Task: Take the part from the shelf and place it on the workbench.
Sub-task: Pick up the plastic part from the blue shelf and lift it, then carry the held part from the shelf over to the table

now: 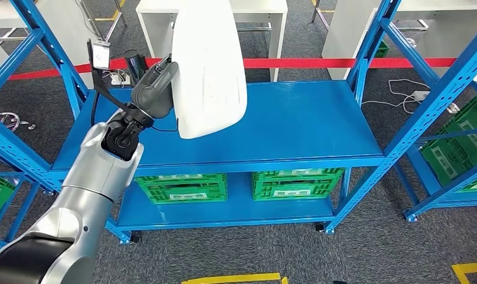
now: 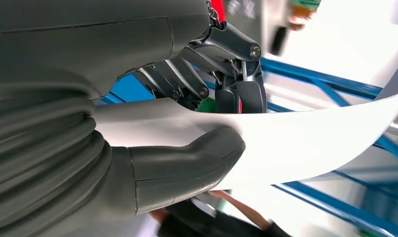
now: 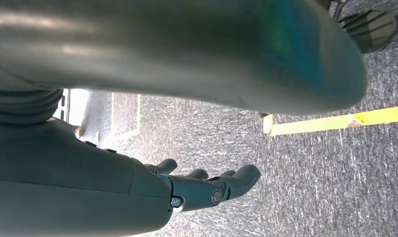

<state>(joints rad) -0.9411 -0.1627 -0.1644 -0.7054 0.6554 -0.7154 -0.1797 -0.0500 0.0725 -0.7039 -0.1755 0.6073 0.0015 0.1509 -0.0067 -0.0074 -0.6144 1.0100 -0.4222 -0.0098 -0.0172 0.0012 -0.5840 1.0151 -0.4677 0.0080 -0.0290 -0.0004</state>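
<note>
Gripping a white curved panel part [image 1: 209, 65], the left hand [image 1: 155, 89] is holding it raised above the blue top shelf [image 1: 307, 118] of a blue rack, which may be the workbench; the part is standing roughly upright with its rounded lower edge hanging over the left-centre of the surface, and whether it is touching the shelf cannot be told. In the left wrist view the thick grey thumb [image 2: 187, 163] is pressing 1 face of the thin white sheet [image 2: 305, 138] while the darker fingers [image 2: 236, 94] are bearing on the opposite face, so the part is being pinched between them.

The right hand [image 3: 206, 187] is hanging over grey carpet [image 3: 335, 187], with a yellow floor line [image 3: 335, 121] nearby. It is holding nothing and its fingers are lying loosely curved and apart.

On the rack's lower shelf, 2 green crates [image 1: 182, 188] [image 1: 298, 183] are sitting side by side. More green crates [image 1: 454, 148] are sitting in a neighbouring blue rack to the right. A red barrier belt [image 1: 342, 62] is running behind the rack, in front of a white table [image 1: 265, 23].
</note>
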